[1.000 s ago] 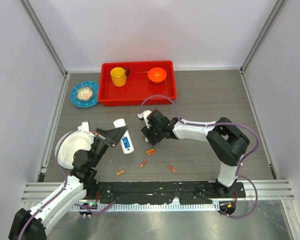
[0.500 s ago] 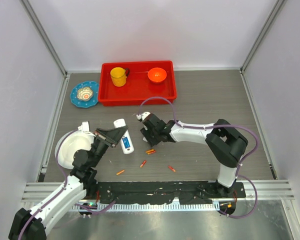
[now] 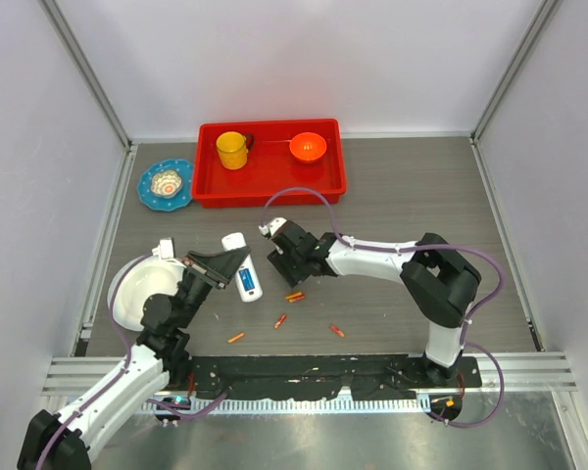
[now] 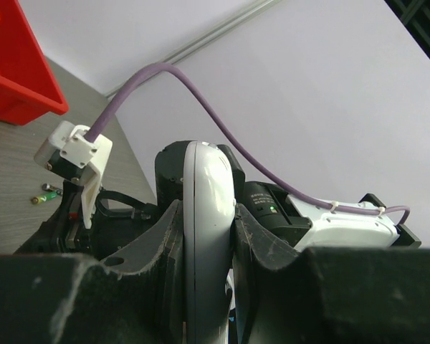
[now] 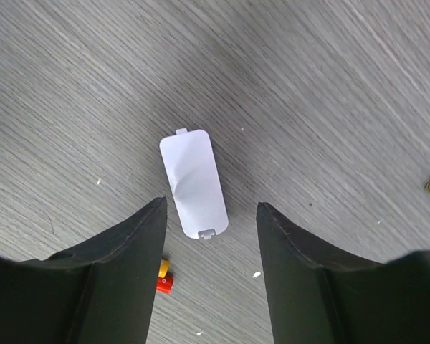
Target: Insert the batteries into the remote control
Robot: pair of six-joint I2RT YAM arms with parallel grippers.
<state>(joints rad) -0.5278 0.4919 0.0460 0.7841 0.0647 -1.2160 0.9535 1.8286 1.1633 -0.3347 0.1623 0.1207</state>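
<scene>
The remote control (image 3: 246,279), white with a blue patch, stands on edge between the fingers of my left gripper (image 3: 235,264). In the left wrist view its white body (image 4: 208,215) is clamped by both pads of the left gripper (image 4: 208,236). My right gripper (image 3: 279,257) hovers just right of the remote. Its fingers are open (image 5: 209,208) and straddle the white cover piece (image 5: 193,183), which lies flat on the table. Several orange-red batteries lie loose: (image 3: 295,295), (image 3: 281,320), (image 3: 236,337). One red and yellow battery (image 5: 163,278) lies by the right gripper's left finger.
A white plate (image 3: 132,294) lies under the left arm. At the back stands a red tray (image 3: 269,181) with a yellow cup (image 3: 232,149) and an orange bowl (image 3: 309,147). A blue dish (image 3: 166,184) sits left of it. Grey walls close in the sides.
My right gripper has shifted left along the table, closer to the remote. The left arm and the remote have not moved.
</scene>
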